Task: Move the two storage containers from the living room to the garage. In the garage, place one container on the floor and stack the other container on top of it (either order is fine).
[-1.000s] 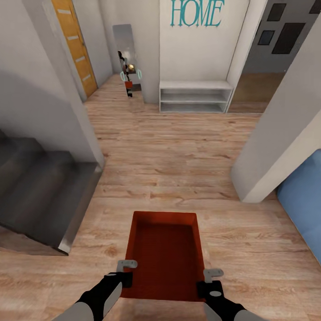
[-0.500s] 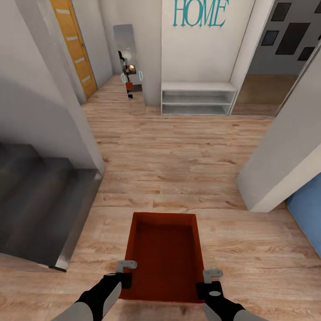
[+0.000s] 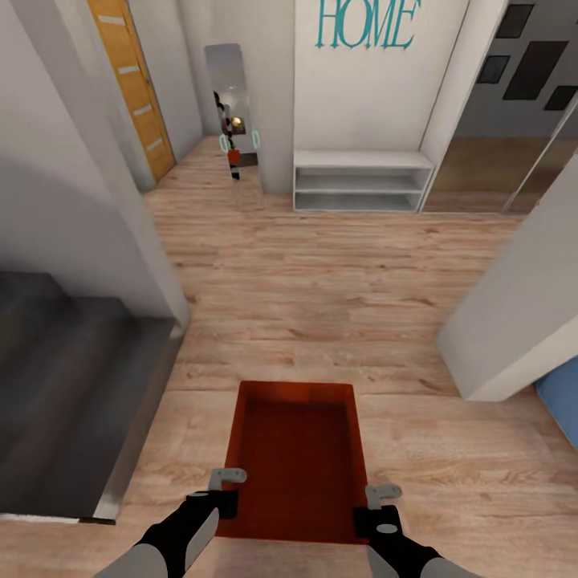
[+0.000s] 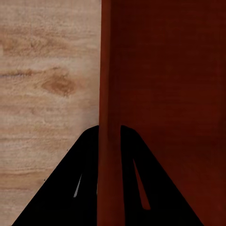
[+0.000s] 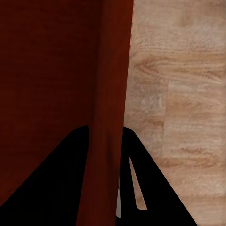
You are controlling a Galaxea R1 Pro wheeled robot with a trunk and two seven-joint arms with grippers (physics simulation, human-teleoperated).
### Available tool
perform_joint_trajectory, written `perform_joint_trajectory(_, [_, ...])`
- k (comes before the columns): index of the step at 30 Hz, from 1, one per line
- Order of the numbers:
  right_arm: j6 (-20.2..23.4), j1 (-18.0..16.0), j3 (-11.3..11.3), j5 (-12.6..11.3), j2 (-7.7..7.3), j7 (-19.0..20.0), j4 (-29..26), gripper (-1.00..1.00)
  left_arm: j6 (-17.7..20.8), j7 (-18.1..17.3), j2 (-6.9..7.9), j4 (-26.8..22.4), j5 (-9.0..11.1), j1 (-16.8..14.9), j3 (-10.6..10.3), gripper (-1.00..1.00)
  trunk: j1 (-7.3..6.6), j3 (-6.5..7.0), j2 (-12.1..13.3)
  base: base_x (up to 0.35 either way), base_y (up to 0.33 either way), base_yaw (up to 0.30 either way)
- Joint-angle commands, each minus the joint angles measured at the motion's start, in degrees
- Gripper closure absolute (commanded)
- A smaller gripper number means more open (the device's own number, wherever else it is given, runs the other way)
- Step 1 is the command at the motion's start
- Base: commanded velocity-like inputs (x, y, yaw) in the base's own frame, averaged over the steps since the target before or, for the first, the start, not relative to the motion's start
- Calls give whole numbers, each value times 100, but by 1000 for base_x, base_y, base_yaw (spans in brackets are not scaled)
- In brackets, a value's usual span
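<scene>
Head view: an orange-red storage container [image 3: 297,457], open-topped and rectangular, is held out in front of the robot above the light wood plank floor [image 3: 321,289]. Its near corners are gripped by both arms. The left gripper [image 3: 227,490] is clamped on the container's left wall near the near-left corner; the right gripper [image 3: 377,504] is clamped on the right wall near the near-right corner. The inside of the container is seen to be bare and finely ribbed.

Left wrist view: the container's thin wall [image 4: 110,94] is seen pinched between the two dark fingers [image 4: 80,183], one finger outside over the planks and one inside the bin. Right wrist view: the same arrangement is shown, the wall [image 5: 113,94] being held between the dark fingers [image 5: 141,188].

Surroundings, head view: on the far white wall the word "HOME" [image 3: 369,22] is written in teal capital letters, its top cut off by the frame edge. Below it a low white shelf unit [image 3: 361,181] stands against the wall. A tall narrow mirror [image 3: 233,112] is placed to the left of it, and an orange wooden door [image 3: 132,80] further left. Dark grey steps [image 3: 72,385] are seen at the left, a white wall corner [image 3: 514,321] at the right, with a patch of blue [image 3: 562,405] beside it. Dark rectangular frames [image 3: 534,60] hang at upper right; no writing can be read on them.
</scene>
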Motion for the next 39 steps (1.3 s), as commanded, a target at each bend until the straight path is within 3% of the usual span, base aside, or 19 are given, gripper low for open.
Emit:
perform_joint_trajectory(1, [8, -2, 22, -182, -98, 25, -4, 100, 18, 60, 12, -36, 116, -6, -199, 100, 6, -8, -9, 321, 106, 0])
perform_joint_trajectory(39, [-1, -2, 73, -180, -97, 5, -5, 100, 13, 60, 21, -27, 134, -3, -198, 100, 6, -8, -9, 331, 19, 0])
